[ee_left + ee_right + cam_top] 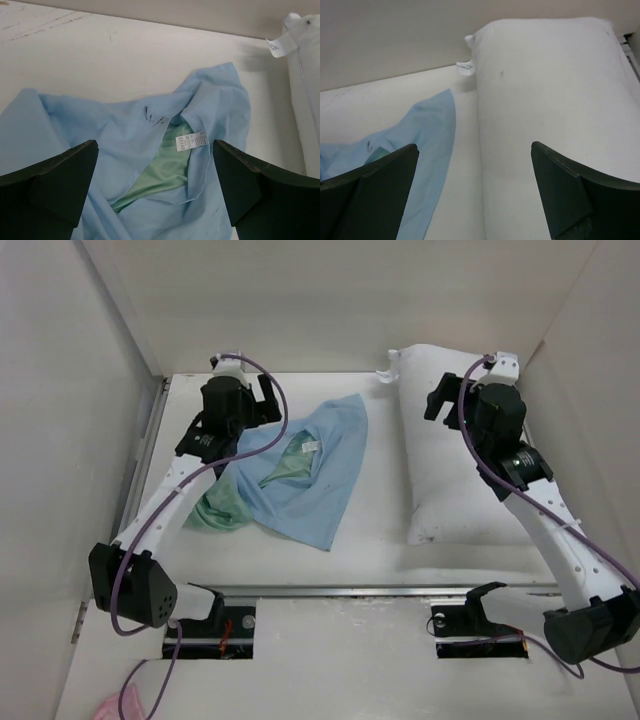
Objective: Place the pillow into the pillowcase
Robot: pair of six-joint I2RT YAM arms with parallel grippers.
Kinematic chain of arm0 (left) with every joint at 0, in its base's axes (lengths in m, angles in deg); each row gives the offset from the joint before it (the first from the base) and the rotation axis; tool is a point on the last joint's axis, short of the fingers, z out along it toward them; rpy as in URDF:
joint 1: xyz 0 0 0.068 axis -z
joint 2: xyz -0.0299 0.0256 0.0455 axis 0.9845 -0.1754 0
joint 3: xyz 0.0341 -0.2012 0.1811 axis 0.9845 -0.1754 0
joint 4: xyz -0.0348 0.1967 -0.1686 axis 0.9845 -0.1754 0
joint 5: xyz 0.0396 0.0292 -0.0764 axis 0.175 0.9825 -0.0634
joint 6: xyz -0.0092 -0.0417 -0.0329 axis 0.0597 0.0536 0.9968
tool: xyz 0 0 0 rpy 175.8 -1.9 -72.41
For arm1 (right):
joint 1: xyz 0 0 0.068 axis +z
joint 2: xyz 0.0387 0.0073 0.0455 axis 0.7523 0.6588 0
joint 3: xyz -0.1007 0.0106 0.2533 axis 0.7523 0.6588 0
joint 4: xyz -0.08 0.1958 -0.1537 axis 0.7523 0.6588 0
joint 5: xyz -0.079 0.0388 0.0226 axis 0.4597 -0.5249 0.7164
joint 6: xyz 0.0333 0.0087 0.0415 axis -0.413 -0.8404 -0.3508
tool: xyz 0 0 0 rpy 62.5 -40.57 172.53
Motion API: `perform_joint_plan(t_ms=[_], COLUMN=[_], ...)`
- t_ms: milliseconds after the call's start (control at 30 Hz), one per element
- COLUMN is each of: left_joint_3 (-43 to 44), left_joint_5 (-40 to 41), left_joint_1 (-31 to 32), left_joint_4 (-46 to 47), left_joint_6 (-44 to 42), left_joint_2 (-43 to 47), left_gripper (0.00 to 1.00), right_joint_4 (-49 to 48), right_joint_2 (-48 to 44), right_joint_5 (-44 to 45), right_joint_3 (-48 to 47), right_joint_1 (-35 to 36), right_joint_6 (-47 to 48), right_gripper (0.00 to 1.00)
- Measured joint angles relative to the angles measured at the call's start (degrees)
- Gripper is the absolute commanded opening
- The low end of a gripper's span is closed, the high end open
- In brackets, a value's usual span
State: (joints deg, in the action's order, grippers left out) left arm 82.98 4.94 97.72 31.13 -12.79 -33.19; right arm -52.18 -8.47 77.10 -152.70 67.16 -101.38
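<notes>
Left gripper (155,145), released, hovers over the pillowcase (125,125) opening; right gripper (474,146), released, over the pillow (545,75), apparently staged for insertion.

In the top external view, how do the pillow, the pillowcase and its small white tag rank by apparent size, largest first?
1. The pillow and the pillowcase: alike; the pillowcase lies crumpled, so I do not rank them.
2. The white tag: clearly smallest.

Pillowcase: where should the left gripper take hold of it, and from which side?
Take the pillowcase by the lip beside the white tag, where it gapes and shows green lining: probably a loose single layer. Come from above with the left gripper, open right over it.
</notes>
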Motion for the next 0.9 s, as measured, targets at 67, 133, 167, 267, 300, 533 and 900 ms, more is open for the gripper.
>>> perform_joint_plan(t_ms=[67, 133, 167, 267, 300, 533, 900], left_joint_3=[0.0, 0.0, 0.0, 0.3, 0.8, 3.5, 14.3], left_joint_5=[0.0, -0.6, -1.5, -4.4, -5.1, -9.4, -11.6], left_joint_1=[0.5, 1.4, 1.7, 4.2, 5.6, 16.7, 23.1], left_joint_4=[0.0, 0.2, 0.3, 0.7, 0.4, -1.7, -6.8], left_joint_6=[0.1, 0.4, 0.6, 0.5, 0.4, -0.9, -0.6], left_joint_2=[-0.7, -2.1, -3.0, -7.3, -9.5, -23.8, -42.0], left_gripper=[1.0, 1.0, 1.0, 1.0, 1.0, 1.0, 0.3], right_joint_4=[0.2, 0.9, 1.4, 3.8, 4.5, 7.5, 7.7], right_joint_2=[0.4, 1.7, 3.2, 10.6, 13.4, 23.5, 34.5], right_joint_5=[1.6, 2.7, 3.2, 4.4, 4.9, 4.5, 2.0], right_joint_3=[0.0, -1.1, -2.6, -8.7, -10.9, -13.3, -20.2], right_joint_1=[0.0, 0.0, -0.2, -0.7, -0.9, -4.2, -12.6], right_joint_6=[-0.2, -0.2, -0.2, -0.4, -0.4, -1.1, -0.2], right_gripper=[1.0, 1.0, 1.0, 1.0, 1.0, 1.0, 1.0])
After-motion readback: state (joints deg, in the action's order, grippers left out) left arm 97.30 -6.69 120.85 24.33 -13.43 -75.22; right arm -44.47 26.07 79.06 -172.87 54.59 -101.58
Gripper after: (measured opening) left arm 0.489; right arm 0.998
